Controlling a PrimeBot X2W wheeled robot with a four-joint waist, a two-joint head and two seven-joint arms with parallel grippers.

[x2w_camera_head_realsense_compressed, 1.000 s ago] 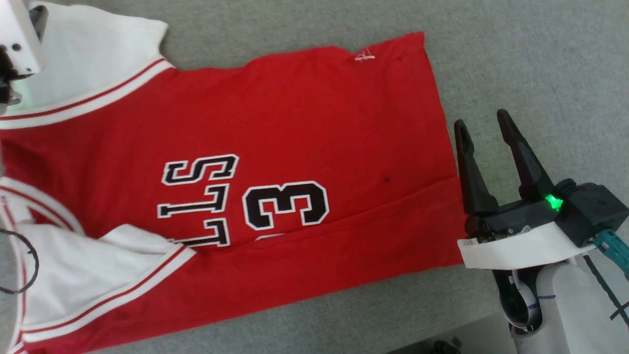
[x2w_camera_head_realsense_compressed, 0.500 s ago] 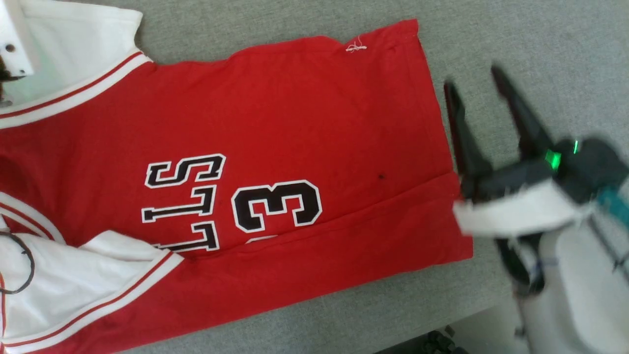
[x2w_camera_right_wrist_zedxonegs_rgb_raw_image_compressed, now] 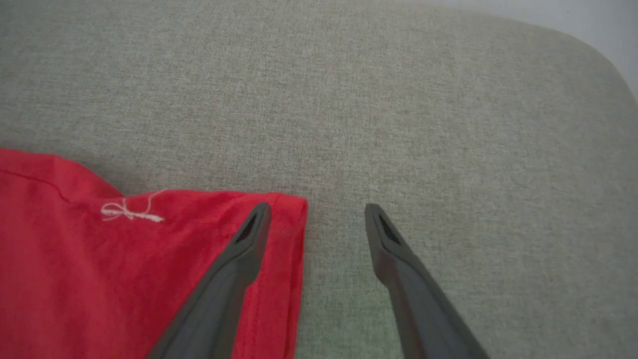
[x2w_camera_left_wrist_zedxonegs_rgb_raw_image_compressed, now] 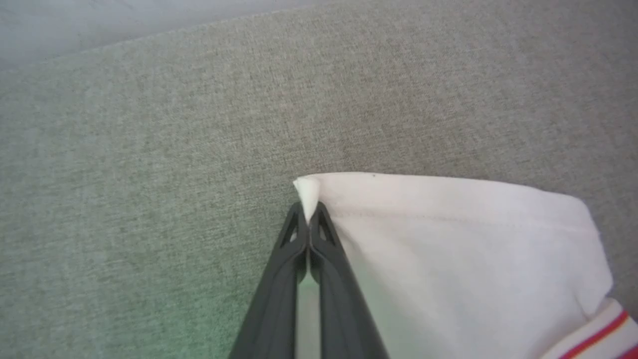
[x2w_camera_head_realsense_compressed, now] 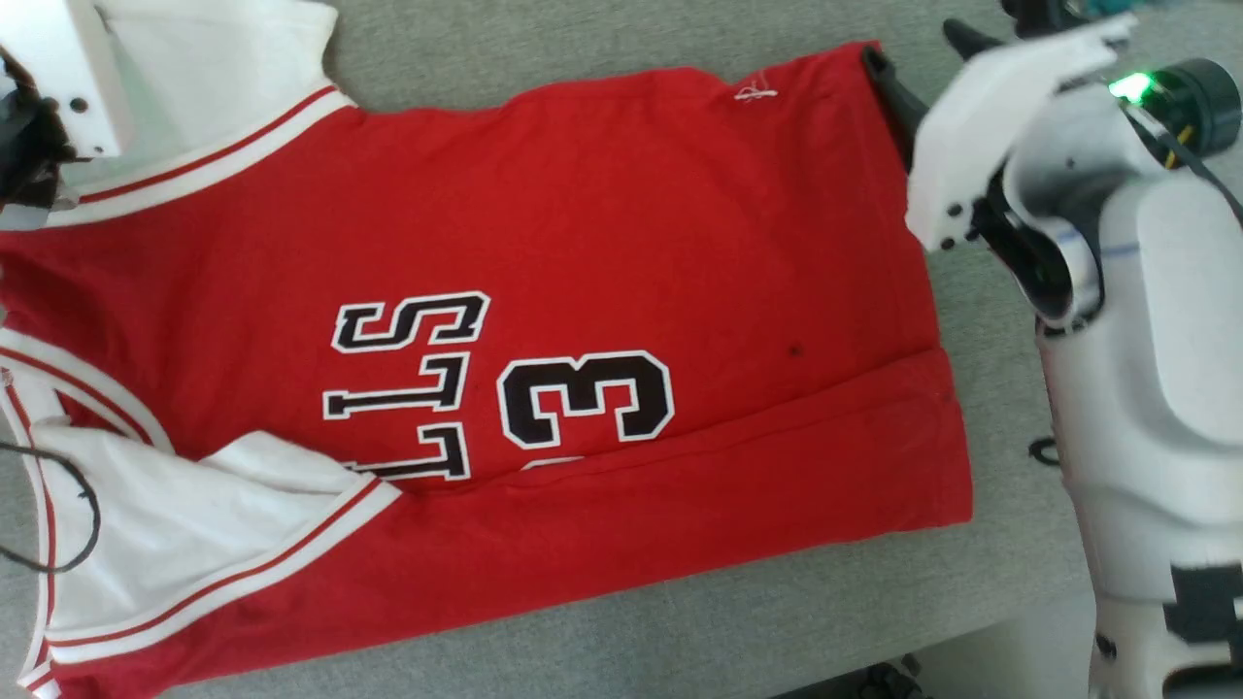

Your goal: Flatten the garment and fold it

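Now spread front-up on grey cloth: a red shirt [x2w_camera_head_realsense_compressed: 602,214] with white sleeves, black lettering and a 3, its near long edge folded over in a band.

Held at one point only. Far white sleeve [x2w_camera_left_wrist_zedxonegs_rgb_raw_image_compressed: 448,249] caught by its corner between the fingertips of the left gripper [x2w_camera_left_wrist_zedxonegs_rgb_raw_image_compressed: 309,219], fingers pressed together on it, with a small peak of white fabric poking out just past the tips. Rest of that sleeve fanning away to one side of the closed fingers, bare grey cloth on the other side.

Far hem corner [x2w_camera_right_wrist_zedxonegs_rgb_raw_image_compressed: 291,209] lying at the right gripper [x2w_camera_right_wrist_zedxonegs_rgb_raw_image_compressed: 316,214], fingers spread wide and holding nothing. One finger [x2w_camera_right_wrist_zedxonegs_rgb_raw_image_compressed: 249,239] over the red fabric just inside the hem, the other over bare cloth, hem edge running up between them and close to the first. Cannot tell whether that finger touches the fabric.

Small white stitch [x2w_camera_right_wrist_zedxonegs_rgb_raw_image_compressed: 132,212] on the red, near the same finger, on the side away from the gap.

Thin black cable loop [x2w_camera_head_realsense_compressed: 83,505] by the near sleeve, well apart from both pairs of fingers.

Grey cloth surface [x2w_camera_head_realsense_compressed: 583,39] beyond every fingertip.
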